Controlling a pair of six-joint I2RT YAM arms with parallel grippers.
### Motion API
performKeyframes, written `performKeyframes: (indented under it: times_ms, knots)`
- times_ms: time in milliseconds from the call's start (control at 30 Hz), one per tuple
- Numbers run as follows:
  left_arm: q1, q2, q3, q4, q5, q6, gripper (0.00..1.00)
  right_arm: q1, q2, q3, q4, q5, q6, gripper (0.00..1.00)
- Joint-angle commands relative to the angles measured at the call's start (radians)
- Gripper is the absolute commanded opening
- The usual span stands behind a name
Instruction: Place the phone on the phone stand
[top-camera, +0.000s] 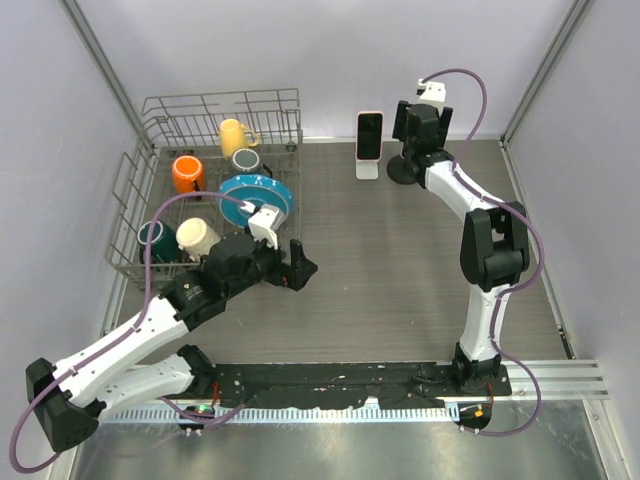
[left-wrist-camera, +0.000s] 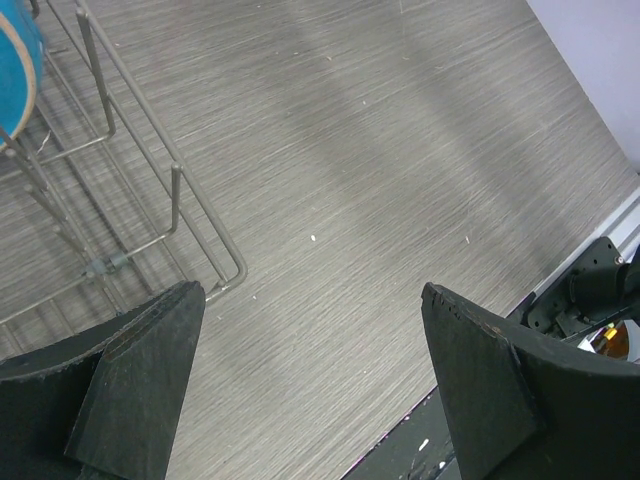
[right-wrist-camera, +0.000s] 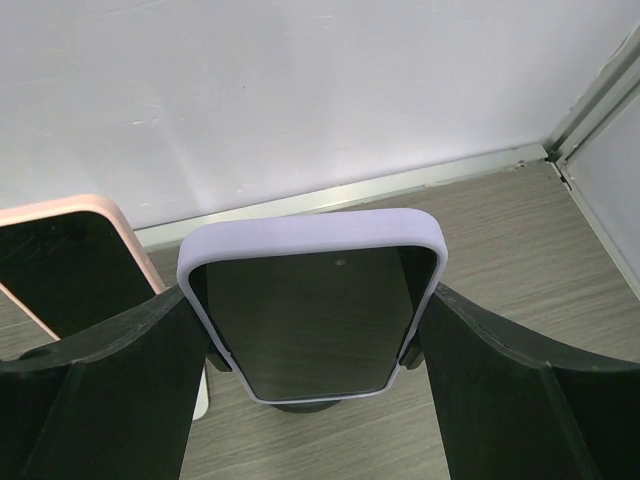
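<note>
My right gripper (right-wrist-camera: 308, 293) is shut on a phone (right-wrist-camera: 315, 320) with a dark screen and a lavender case. Its fingers press the phone's two long sides. The phone stands upright over a black phone stand, whose round base (right-wrist-camera: 310, 405) shows just below it. The stand's side clips sit at the phone's lower edges. In the top view the right gripper (top-camera: 420, 125) is at the back of the table above the black stand base (top-camera: 403, 172), and the phone is hidden behind it. My left gripper (top-camera: 297, 265) is open and empty well above the table, also seen in the left wrist view (left-wrist-camera: 312, 380).
A second phone in a pink case (top-camera: 369, 135) rests on a white stand (top-camera: 367, 168) just left of the black stand, and it shows in the right wrist view (right-wrist-camera: 60, 260). A wire dish rack (top-camera: 150, 215) with mugs and a blue plate (top-camera: 257, 197) fills the left side.
</note>
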Motion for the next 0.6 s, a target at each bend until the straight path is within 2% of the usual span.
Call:
performKeyframes:
  times_ms: [0,67,100,200,333,567]
  knots:
    - [0.01,-0.01,0.004,0.05,0.034,0.003,0.94,-0.018,0.0,0.042,0.096,-0.074,-0.008,0.11]
    - [0.011,-0.017,0.005,0.047,0.04,-0.006,0.94,-0.018,-0.014,0.029,0.09,-0.094,-0.019,0.4]
    - [0.01,-0.02,0.007,0.044,0.045,-0.012,0.94,-0.016,-0.018,0.025,0.09,-0.091,-0.021,0.62]
    - [0.011,-0.036,0.014,0.032,0.048,-0.026,0.93,-0.018,-0.023,0.053,0.045,-0.072,-0.008,0.82]
    - [0.013,-0.067,0.03,0.007,0.051,-0.057,0.93,-0.016,-0.04,0.088,-0.041,-0.092,-0.007,0.84]
    - [0.011,-0.133,0.034,-0.066,0.011,-0.077,0.93,-0.019,-0.075,0.113,-0.09,-0.112,-0.024,0.85]
